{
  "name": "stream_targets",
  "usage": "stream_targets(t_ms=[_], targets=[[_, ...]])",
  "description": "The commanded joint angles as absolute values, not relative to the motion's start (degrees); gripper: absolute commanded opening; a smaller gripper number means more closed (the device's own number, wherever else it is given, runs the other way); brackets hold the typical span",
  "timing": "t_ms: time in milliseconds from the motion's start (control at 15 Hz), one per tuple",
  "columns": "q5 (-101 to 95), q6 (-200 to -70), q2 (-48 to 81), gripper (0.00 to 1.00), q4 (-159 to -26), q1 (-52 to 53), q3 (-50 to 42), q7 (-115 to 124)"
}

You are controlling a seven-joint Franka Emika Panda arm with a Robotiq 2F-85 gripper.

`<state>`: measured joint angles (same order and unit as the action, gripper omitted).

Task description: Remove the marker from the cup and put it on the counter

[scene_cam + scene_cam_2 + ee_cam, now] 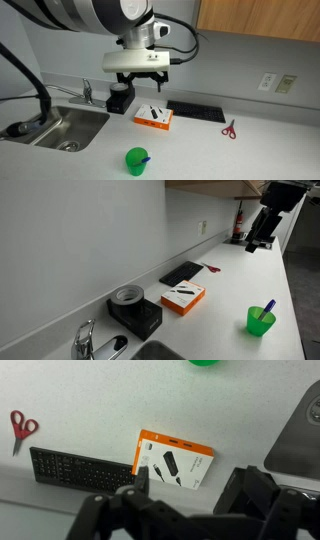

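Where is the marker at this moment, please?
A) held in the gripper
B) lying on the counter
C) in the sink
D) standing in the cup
D: in an exterior view the marker sticks up out of the cup, its blue end above the rim.

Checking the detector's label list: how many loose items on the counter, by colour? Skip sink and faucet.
Green: 1, the round green plastic cup
Blue: 1, the thin blue-ended marker in the cup
Orange and white: 1, the flat box
Red: 1, the red-handled scissors
Black: 3, the flat keyboard, the square box and the roll of tape on it
Total: 7
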<state>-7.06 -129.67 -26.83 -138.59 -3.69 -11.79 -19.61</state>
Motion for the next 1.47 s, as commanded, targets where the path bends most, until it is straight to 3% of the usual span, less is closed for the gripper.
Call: stream_targets(t_ms=[0,400,867,1400], targets=[[-6.79,-129.50,-26.75,1.00,-138.46,-4.11,-11.39,-19.80],[-6.82,-128.90,-26.59,1.00,-138.40,-4.05,-11.44,-20.14],[-8.37,-114.32,-25.79,1.00,-139.08,-5.18,-13.45,-25.94],[-15.35,-122.07,-23.96,1.00,-146.59,-9.59,-14.19,-23.39]])
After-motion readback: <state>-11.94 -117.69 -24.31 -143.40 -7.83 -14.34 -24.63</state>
